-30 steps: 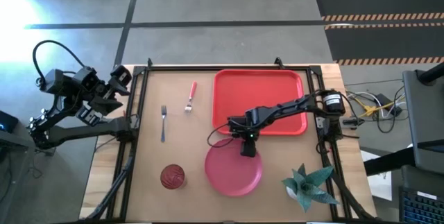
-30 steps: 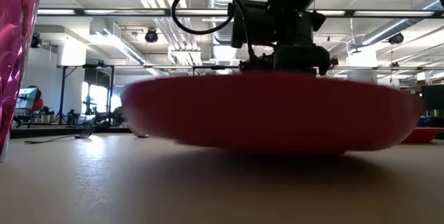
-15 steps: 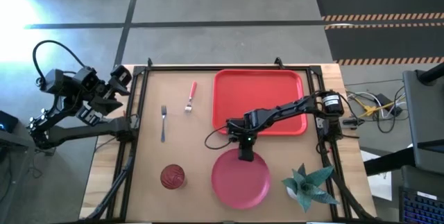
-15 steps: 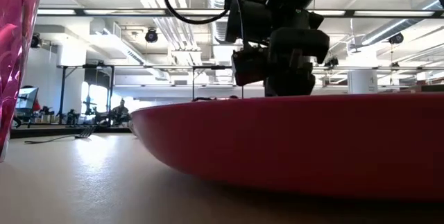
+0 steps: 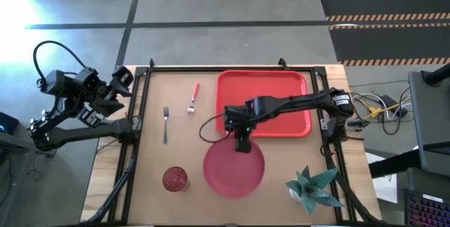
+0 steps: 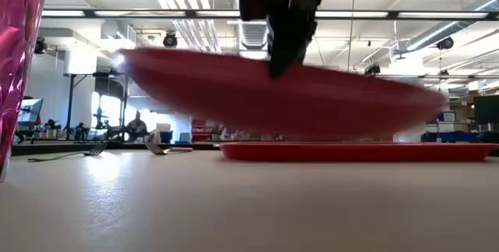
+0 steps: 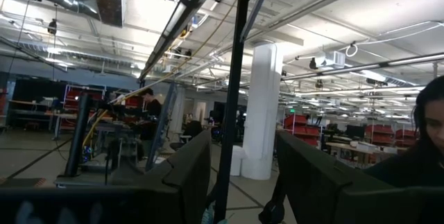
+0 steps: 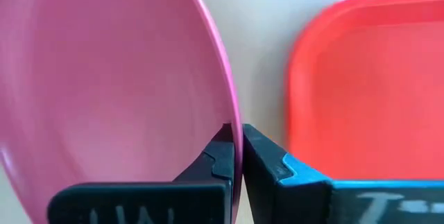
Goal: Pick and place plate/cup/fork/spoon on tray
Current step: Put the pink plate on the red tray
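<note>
The right gripper (image 5: 240,143) pinches the rim of the plate (image 5: 234,169), its jaws clenched on the thin raised edge, as the right wrist view shows with the lip caught between the two dark fingers (image 8: 219,156). In the low view the plate (image 6: 273,96) hangs clear of the worktop (image 5: 155,164), tilted, with the tray (image 6: 355,151) lying flat behind it; from above, the plate sits just beside the tray's (image 5: 264,90) near edge, not yet over it. The plate looks light and stiff, a smooth plastic disc, and likely slippery: held at one point on the rim, it may swing or slide out if moved sharply, so a firm bite well onto the lip seems the only sensible hold. The cup (image 5: 175,179), fork (image 5: 193,98) and spoon (image 5: 165,124) remain on the worktop, well apart from the tray. The left gripper (image 5: 121,81) waits off the worktop's left edge, its jaws apart in the left wrist view.
</note>
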### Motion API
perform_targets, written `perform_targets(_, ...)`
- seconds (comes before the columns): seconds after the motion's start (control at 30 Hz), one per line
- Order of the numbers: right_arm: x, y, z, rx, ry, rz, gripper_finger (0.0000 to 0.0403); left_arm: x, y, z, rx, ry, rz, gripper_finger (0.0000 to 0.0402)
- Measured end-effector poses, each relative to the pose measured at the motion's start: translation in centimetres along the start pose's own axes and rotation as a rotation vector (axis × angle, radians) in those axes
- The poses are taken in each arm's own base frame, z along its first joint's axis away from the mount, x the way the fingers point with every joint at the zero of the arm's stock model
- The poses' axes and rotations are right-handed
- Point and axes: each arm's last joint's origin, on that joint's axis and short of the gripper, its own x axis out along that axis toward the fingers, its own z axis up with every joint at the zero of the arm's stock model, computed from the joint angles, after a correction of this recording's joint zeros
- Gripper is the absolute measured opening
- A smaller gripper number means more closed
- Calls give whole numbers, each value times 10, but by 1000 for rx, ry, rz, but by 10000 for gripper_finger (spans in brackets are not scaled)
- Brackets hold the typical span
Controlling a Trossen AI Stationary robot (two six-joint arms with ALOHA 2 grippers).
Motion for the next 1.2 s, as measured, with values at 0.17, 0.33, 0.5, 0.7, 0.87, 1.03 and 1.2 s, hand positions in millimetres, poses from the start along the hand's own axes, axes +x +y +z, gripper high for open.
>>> perform_targets(0.17, -47, -23, 7, 6, 29, -177, 8, 0, 0, 0, -1, 0, 0, 146)
perform_targets(0.33, -104, -56, 5, 64, 3, -310, 8, 0, 0, 0, -1, 1, -3, 146)
perform_targets(0.5, -159, -89, -15, 177, -72, -385, 8, 0, -1, 0, -2, 9, -19, 146)
perform_targets(0.7, -207, -107, -59, 324, -136, -447, 8, 0, -1, 0, -1, 11, -24, 146)
perform_targets(0.87, -215, -102, -97, 407, -132, -454, 8, 0, -1, 0, -1, 11, -24, 146)
perform_targets(1.03, -201, -101, -128, 482, -74, -453, 8, 0, -1, 0, -1, 11, -24, 146)
perform_targets(1.2, -178, -108, -152, 535, -47, -411, 8, 0, -1, 0, -1, 11, -24, 146)
